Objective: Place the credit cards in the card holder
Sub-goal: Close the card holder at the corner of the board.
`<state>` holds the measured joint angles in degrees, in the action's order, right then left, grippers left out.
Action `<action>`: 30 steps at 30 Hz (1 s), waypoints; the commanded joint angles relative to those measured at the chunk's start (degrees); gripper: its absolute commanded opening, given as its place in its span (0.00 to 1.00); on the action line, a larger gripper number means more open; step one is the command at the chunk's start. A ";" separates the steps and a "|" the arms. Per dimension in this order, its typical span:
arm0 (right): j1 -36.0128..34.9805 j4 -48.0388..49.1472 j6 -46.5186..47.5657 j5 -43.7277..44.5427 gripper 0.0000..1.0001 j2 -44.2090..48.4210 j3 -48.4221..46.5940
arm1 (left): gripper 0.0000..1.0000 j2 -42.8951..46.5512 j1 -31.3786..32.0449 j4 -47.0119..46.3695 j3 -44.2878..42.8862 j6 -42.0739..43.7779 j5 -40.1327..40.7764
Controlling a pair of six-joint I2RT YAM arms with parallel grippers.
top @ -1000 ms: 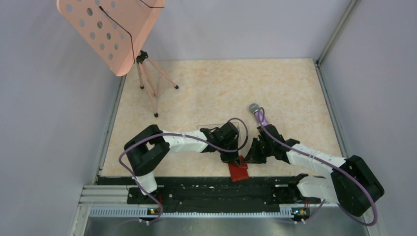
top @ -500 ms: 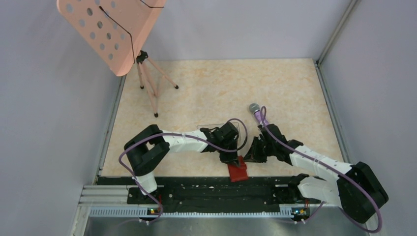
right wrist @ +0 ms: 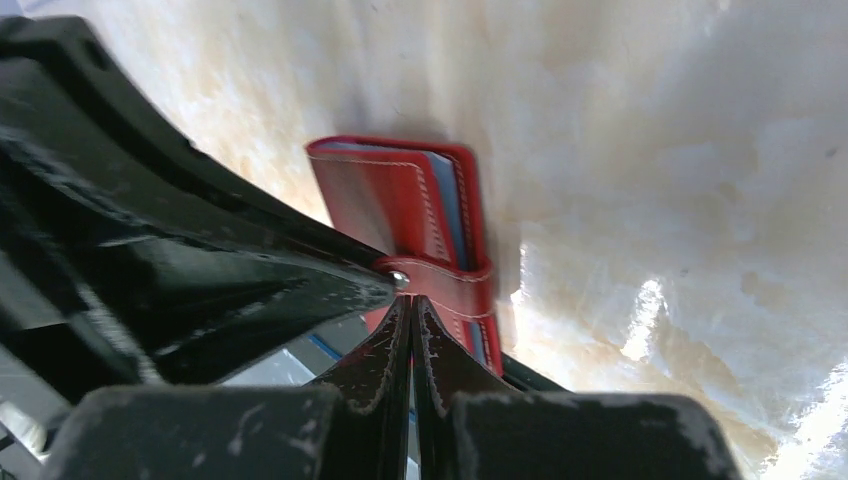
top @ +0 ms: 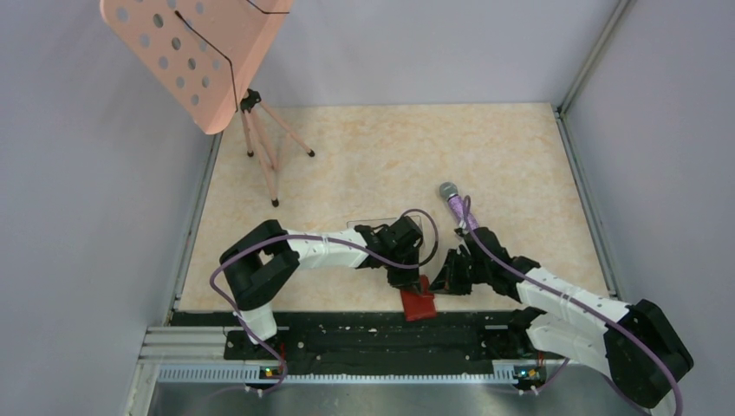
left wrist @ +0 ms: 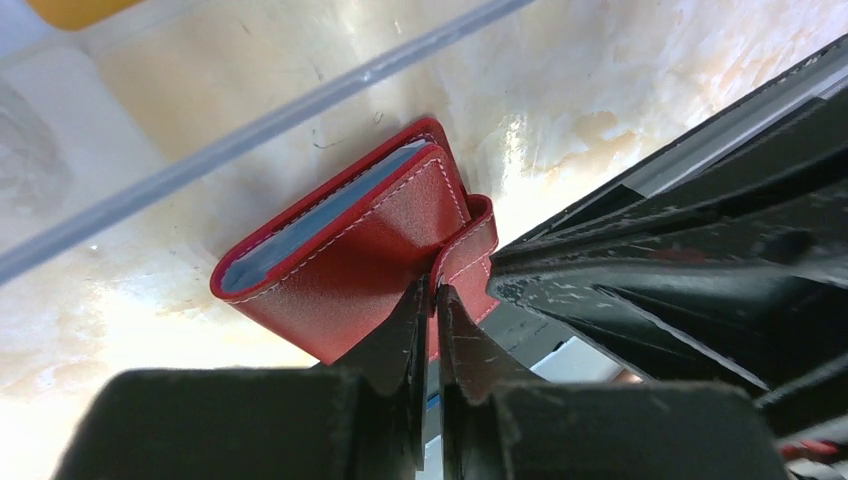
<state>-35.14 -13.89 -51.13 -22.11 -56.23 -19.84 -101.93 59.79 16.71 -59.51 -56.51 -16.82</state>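
Note:
The red card holder [top: 422, 302] lies at the table's near edge, partly over the black rail. In the left wrist view it [left wrist: 350, 255] is folded, with pale blue-white plastic sleeves [left wrist: 300, 232] showing inside. My left gripper [top: 413, 281] [left wrist: 432, 290] is shut on its strap [left wrist: 468, 250]. My right gripper [top: 439, 283] [right wrist: 410, 302] is shut, with its tips touching the strap [right wrist: 450, 290] just below the snap. The blue sleeve edges [right wrist: 450, 200] also show in the right wrist view. A yellow-orange card [left wrist: 75, 8] lies beyond a clear plastic rim [left wrist: 300, 100].
A microphone [top: 452, 198] with a purple handle lies behind the right arm. A pink perforated music stand [top: 195, 52] on a tripod [top: 264, 152] stands at the far left. A black rail [top: 373, 334] runs along the near edge. Grey walls enclose the table.
My right arm has swung its elbow to the right and its gripper has shifted slightly nearer. The left gripper and the card holder have hardly moved.

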 commanded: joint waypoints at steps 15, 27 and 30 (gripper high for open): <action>-4.21 1.95 -1.06 2.04 0.00 -7.15 0.27 | 0.29 1.31 1.20 10.15 -7.23 5.71 4.47; -4.60 0.62 -1.06 2.78 0.00 -7.48 -0.79 | 0.32 3.91 1.26 13.98 -4.97 4.78 7.20; -4.61 0.62 -1.07 2.77 0.00 -7.48 -0.88 | 0.32 4.68 1.14 9.08 -1.68 2.97 5.38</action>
<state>-38.89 -11.29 -52.71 -21.74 -62.78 -19.20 -100.53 60.86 29.54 -64.45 -51.57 -10.83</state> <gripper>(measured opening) 0.003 0.321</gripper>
